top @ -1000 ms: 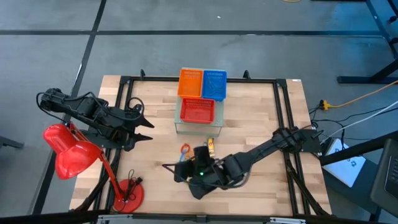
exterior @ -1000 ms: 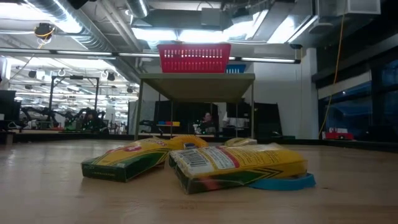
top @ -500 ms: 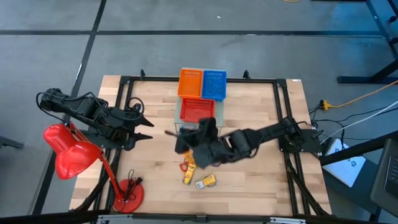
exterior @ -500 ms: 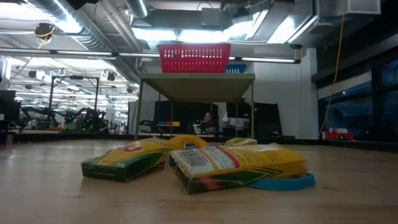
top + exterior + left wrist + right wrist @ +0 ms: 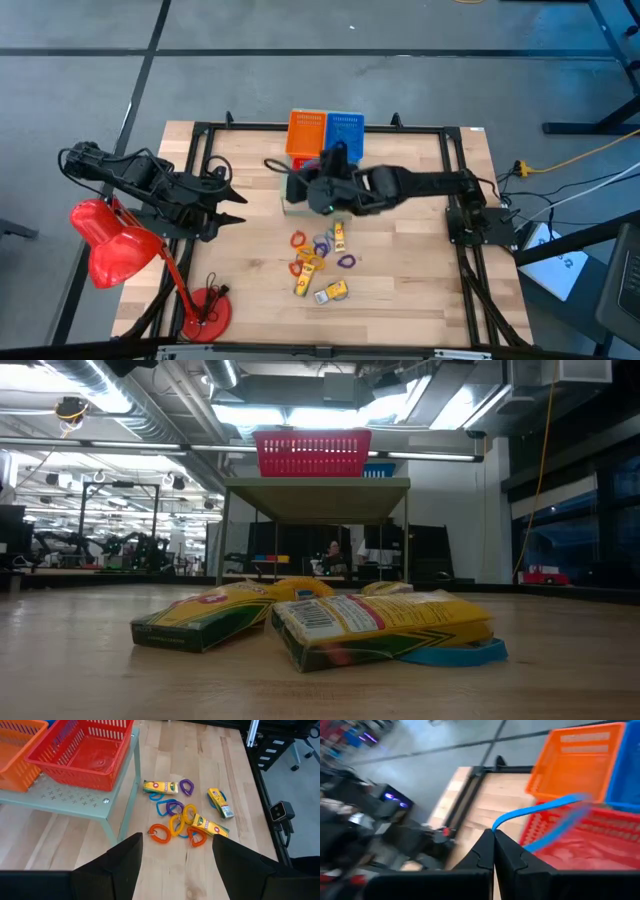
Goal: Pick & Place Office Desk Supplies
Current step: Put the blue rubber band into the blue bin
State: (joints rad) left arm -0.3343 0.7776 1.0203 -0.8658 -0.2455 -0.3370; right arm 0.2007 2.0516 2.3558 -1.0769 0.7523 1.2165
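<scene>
The office desk supplies (image 5: 322,258) lie loose on the wood at mid-table: orange (image 5: 159,833), purple (image 5: 186,786), blue (image 5: 162,807) and yellow (image 5: 182,817) loops among small yellow crayon boxes (image 5: 207,826). In the low view two boxes (image 5: 380,625) rest flat on the table. My right gripper (image 5: 308,170) is up by the baskets, shut on a thin blue loop (image 5: 540,812). My left gripper (image 5: 238,206) waits open at the table's left, its fingers (image 5: 127,865) pointing toward the pile. My right gripper pinches one end of the blue loop (image 5: 496,826) between its two shut fingertips. The fingers slant down and come from the table's right side. The loop sticks out past the tips, lifted clear, in front of the red basket (image 5: 570,847).
The red basket (image 5: 82,750) sits on a pale raised stand (image 5: 75,800) at the table's far middle, with an orange basket (image 5: 307,130) and a blue one (image 5: 346,132) behind it. A red desk lamp (image 5: 115,250) stands at the near left. Bare wood lies to the pile's right.
My right gripper has risen from the pile near the table's near edge and swung toward the far edge, up to the baskets, rolling as it went. It stays shut, with the blue loop carried along. The pile on the table now shows uncovered.
</scene>
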